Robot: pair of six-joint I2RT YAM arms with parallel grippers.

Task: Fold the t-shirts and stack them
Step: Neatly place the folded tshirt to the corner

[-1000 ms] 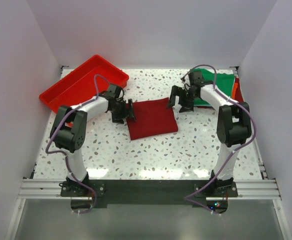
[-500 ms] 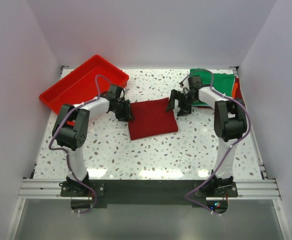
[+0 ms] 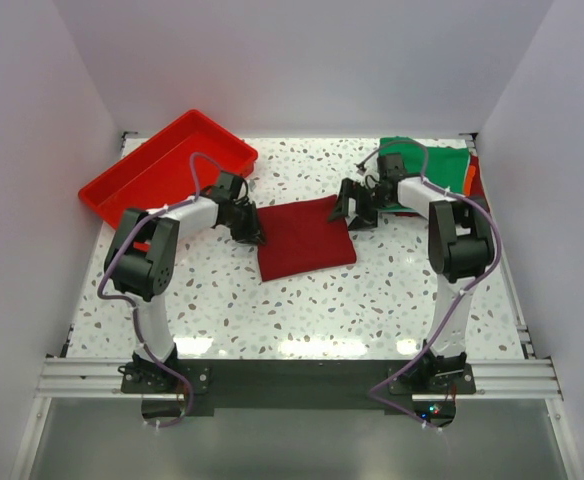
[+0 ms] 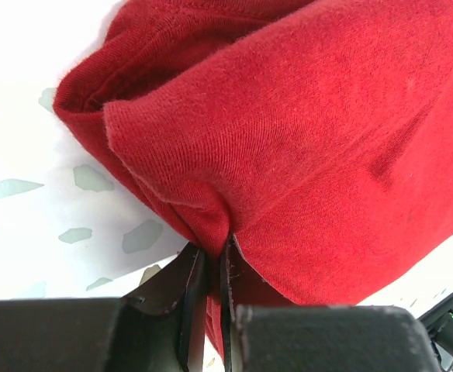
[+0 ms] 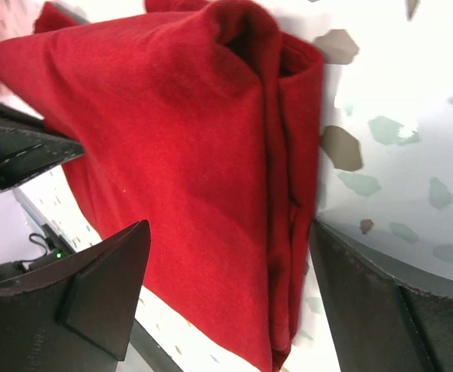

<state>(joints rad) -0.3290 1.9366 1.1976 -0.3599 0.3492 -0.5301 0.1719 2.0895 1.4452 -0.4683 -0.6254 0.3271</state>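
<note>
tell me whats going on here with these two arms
Two robot arms are working on a folded dark red cloth t-shirt lying on the speckled table. The left end effector pinches its left edge; the right end effector is open, straddling its far right corner. A bright green cloth t-shirt waits at the far right.
</note>
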